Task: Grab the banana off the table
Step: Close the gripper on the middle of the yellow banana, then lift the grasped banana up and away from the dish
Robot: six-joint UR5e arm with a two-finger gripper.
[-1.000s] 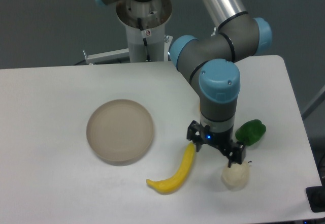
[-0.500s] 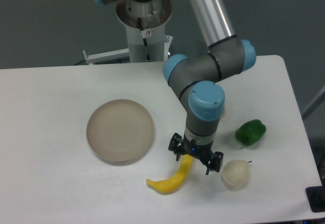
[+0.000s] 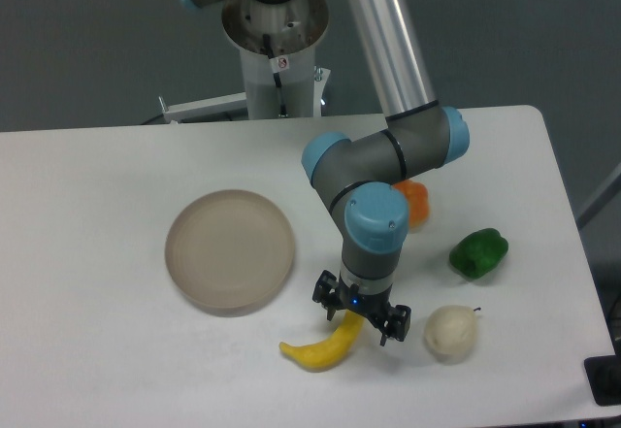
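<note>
My gripper [image 3: 359,313] hangs spread open over the upper end of the banana [image 3: 323,346] on the table [image 3: 97,350]; closing so near the tip, I risk it slipping out.

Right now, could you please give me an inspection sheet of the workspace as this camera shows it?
Surface: white table with rounded corners, no spills seen.
Job's things: yellow banana lying flat near the front edge, its upper end hidden under the gripper.
Clutter: round beige plate left of the arm, nothing on it; green fruit; pale cream fruit; orange fruit partly behind the arm.
Grippers: gripper open, fingers spread above the banana's upper end; contact cannot be told.
Cables: one dark cable down the arm's white pedestal.
Surroundings: grey floor behind, blue object at top right, dark object at the bottom right corner.
</note>
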